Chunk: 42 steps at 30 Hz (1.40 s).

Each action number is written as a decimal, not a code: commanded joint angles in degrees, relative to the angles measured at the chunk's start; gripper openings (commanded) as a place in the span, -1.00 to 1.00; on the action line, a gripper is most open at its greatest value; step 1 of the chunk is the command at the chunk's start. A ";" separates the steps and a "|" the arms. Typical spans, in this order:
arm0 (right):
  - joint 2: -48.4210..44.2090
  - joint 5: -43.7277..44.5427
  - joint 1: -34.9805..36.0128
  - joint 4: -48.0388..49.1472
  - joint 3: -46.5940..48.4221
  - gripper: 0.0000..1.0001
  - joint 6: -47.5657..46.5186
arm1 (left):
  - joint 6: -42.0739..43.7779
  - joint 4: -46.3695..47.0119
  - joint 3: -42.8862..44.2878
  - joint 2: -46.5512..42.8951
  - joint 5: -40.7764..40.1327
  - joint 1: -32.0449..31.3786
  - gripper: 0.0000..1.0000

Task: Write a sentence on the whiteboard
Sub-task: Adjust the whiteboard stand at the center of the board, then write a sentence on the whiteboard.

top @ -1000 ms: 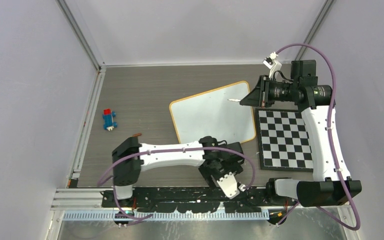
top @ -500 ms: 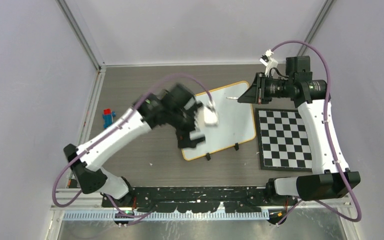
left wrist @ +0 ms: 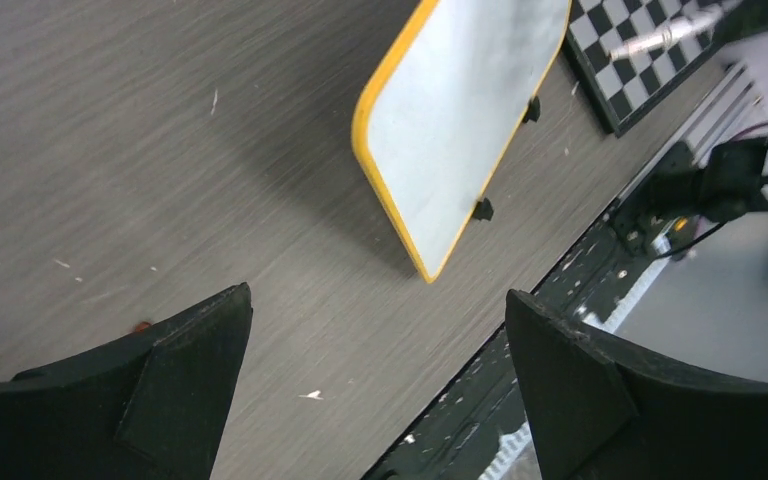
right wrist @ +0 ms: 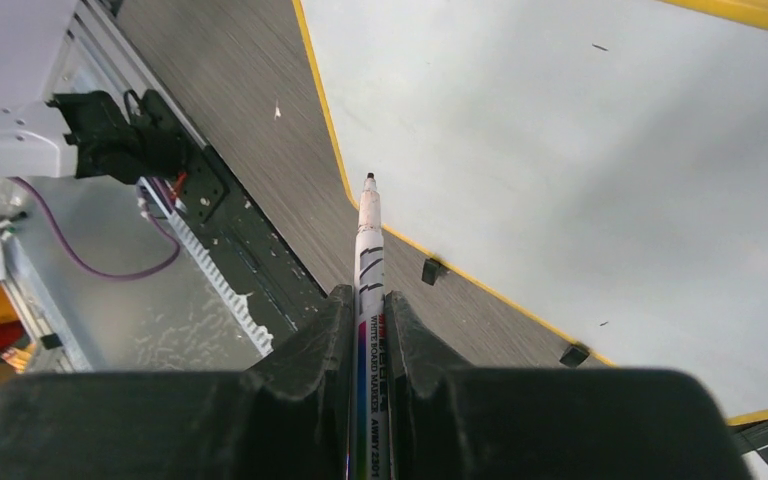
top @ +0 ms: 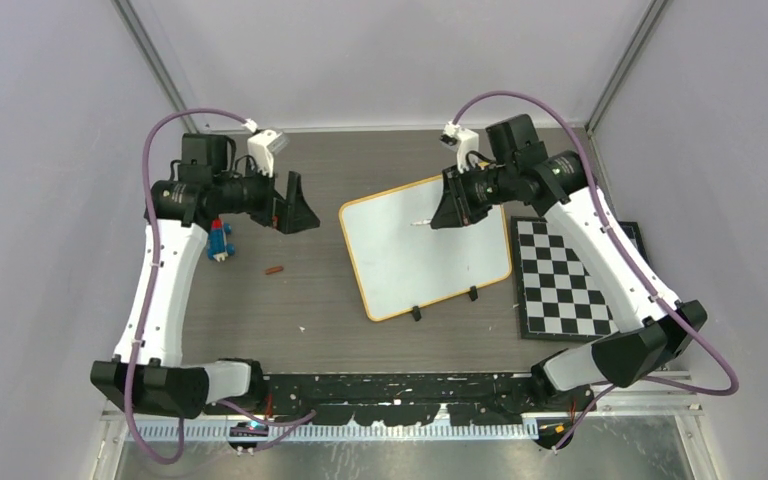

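Whiteboard (top: 430,265) mid-table, checkered mat (top: 570,280) just beside its right edge. Whiteboard marker (right wrist: 368,255) pinched in right gripper (top: 440,214), tip over the board's far half. Left gripper (top: 298,208) spread wide, well off its left edge

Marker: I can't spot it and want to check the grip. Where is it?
Top view, right side: the marker is clamped in the right gripper, tip over the far half of the whiteboard.
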 commanded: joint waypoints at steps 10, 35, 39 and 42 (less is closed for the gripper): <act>0.58 16.13 14.98 10.17 0.89 -0.99 -4.17 | -5.64 9.72 -5.45 7.53 18.31 6.61 1.00; 8.71 25.05 21.82 15.20 7.51 -1.00 -3.71 | -8.24 20.25 -0.35 21.57 21.17 -1.78 -0.22; 9.50 24.82 21.85 14.76 8.61 -0.99 -3.25 | -7.64 20.31 -1.22 20.60 22.03 -1.99 -0.42; 9.72 23.48 21.90 14.82 8.51 -0.99 -2.71 | -7.48 20.48 -2.09 19.64 22.14 -2.20 -0.40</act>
